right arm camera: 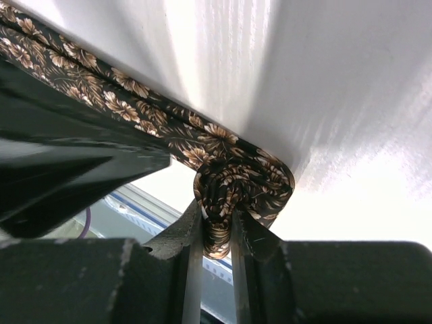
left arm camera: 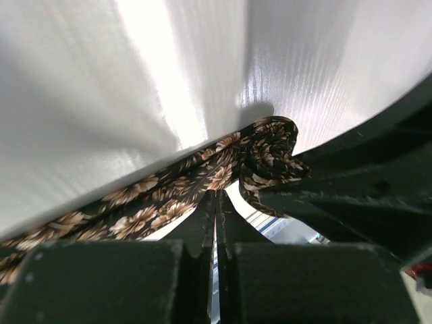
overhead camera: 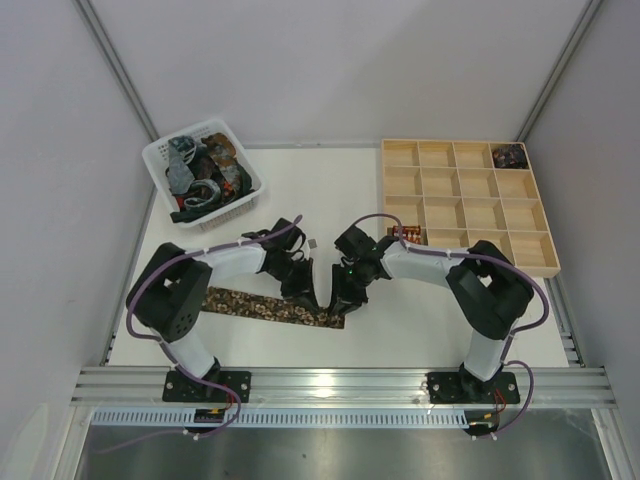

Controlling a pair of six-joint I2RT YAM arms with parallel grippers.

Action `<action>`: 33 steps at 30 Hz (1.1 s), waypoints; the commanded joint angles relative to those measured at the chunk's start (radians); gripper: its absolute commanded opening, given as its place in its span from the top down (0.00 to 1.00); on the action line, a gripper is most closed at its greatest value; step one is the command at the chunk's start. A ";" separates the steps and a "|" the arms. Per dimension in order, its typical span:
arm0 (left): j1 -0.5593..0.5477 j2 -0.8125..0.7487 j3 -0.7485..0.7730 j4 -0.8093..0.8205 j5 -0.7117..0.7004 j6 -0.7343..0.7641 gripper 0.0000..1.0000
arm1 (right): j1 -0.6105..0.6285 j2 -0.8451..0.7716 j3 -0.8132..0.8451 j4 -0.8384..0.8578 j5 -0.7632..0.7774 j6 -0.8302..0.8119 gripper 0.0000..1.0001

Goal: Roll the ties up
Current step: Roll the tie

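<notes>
White plastic basket (overhead camera: 188,134): stands at the far left of the surface (overhead camera: 300,190). It holds a loose heap of ties (overhead camera: 203,172) in dark, grey and red patterns, tangled together and not rolled.

Wooden tray (overhead camera: 435,185): stands at the far right of the surface and is divided into a grid of square compartments. The far right corner compartment holds one dark rolled tie (overhead camera: 510,155). The near left corner compartment holds a small reddish item (overhead camera: 408,233); the right arm partly covers it, so it may be another roll, but this cannot be confirmed. The other compartments in view show bare wood.

Brown floral tie (overhead camera: 250,305): lies flat on the surface between the two arms, well apart from both containers. Its long strip runs leftward. Its right end (right arm camera: 229,175) is wound into a small coil.

Right gripper (right arm camera: 217,229): jaws narrow, clamped on the coiled end of the brown floral tie.

Left gripper (left arm camera: 216,202): jaws pressed together with only a thin slit between them. The tips meet the strip's edge (left arm camera: 169,196) just beside the coil; whether fabric is pinched cannot be told.

In the top view both grippers (overhead camera: 305,278) (overhead camera: 342,290) sit close together over the tie's right end.
</notes>
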 commanded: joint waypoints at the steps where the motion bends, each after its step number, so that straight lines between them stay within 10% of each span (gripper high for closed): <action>1: 0.030 -0.064 -0.014 -0.029 -0.022 0.036 0.99 | 0.007 0.052 0.047 -0.023 0.013 -0.038 0.85; 10: 0.063 -0.093 -0.029 -0.032 -0.001 0.027 0.99 | 0.006 0.046 0.056 0.023 -0.044 -0.086 0.52; 33: 0.064 -0.173 -0.023 -0.021 0.120 -0.025 0.99 | -0.040 -0.039 -0.110 0.332 -0.181 -0.002 0.70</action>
